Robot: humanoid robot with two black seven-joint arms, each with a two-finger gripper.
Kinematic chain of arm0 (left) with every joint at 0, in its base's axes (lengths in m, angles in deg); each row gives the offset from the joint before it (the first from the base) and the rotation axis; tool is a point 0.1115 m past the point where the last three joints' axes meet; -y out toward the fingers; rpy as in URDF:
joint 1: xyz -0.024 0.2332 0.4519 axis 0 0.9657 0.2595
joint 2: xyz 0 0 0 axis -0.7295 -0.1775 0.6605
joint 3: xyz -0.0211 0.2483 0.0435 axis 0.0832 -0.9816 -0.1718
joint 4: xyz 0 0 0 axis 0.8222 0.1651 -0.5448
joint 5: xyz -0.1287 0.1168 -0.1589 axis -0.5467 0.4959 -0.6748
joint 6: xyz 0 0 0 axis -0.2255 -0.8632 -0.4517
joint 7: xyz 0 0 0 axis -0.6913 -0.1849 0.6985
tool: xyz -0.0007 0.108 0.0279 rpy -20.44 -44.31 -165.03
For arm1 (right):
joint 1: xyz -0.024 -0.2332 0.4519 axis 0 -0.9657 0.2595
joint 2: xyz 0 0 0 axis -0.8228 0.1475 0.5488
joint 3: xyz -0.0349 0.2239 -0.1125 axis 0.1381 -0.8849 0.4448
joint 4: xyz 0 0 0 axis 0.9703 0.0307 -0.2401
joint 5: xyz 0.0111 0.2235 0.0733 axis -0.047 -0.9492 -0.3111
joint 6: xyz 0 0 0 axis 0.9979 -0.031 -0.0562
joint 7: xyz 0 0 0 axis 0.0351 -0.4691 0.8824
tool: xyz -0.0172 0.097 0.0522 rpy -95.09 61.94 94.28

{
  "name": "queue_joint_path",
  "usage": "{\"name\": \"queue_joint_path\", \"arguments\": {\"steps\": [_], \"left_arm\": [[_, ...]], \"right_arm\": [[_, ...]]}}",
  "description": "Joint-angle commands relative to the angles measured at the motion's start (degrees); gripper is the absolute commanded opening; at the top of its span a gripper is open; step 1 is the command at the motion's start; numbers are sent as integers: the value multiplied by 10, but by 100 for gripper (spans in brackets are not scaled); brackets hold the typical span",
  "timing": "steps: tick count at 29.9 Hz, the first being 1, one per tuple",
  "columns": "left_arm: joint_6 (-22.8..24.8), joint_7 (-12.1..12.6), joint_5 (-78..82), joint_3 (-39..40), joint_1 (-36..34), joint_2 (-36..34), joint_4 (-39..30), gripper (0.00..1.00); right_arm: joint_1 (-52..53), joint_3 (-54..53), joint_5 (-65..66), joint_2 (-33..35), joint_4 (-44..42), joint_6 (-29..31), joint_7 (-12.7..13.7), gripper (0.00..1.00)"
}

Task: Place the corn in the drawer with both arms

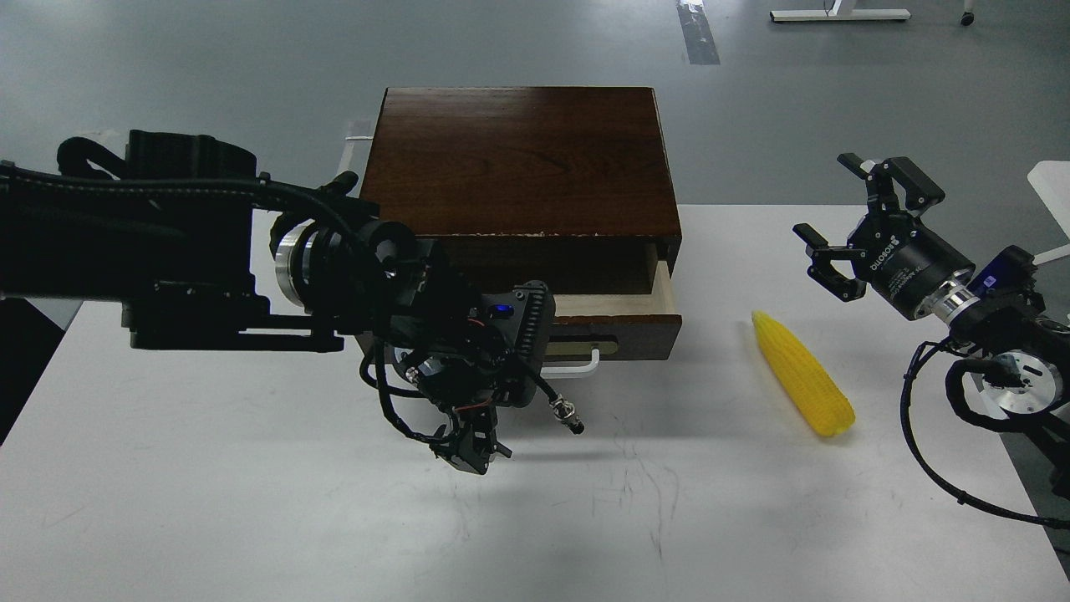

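The yellow corn [802, 374] lies on the white table [251, 502], right of the dark wooden box [518, 159]. The drawer [639, 337] is partly pulled out, and a strip of its pale wood inside shows. My left gripper [543, 347] is at the drawer front, open in front of the left part of the white bar handle [583, 366]; the hand hides part of the handle. My right gripper [840, 221] is open and empty, held above the table to the upper right of the corn and apart from it.
A black cable with a metal plug [568, 415] hangs from my left wrist just above the table in front of the drawer. The table's right edge runs under my right arm [995, 334]. Grey floor lies behind the box.
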Motion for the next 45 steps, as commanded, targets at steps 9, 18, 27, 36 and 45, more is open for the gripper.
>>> {"name": "queue_joint_path", "arguments": {"steps": [9, 18, 27, 36, 45], "left_arm": [[0, 0, 16, 4, -3, 0, 10, 97], [0, 0, 20, 5, -29, -6, 11, 97], [0, 0, 2, 33, -69, -46, -12, 97], [0, 0, -162, 81, -181, -95, -56, 97], [0, 0, -435, 125, -127, -159, 30, 97]], "right_arm": [[-1, 0, -1, -1, 1, 0, 0, 100], [-1, 0, -1, 0, 1, 0, 0, 100], [-4, 0, -1, 1, 1, 0, 0, 100], [-4, 0, -1, 7, 1, 0, 0, 100], [-6, 0, -1, 21, 3, 0, 0, 100]]}}
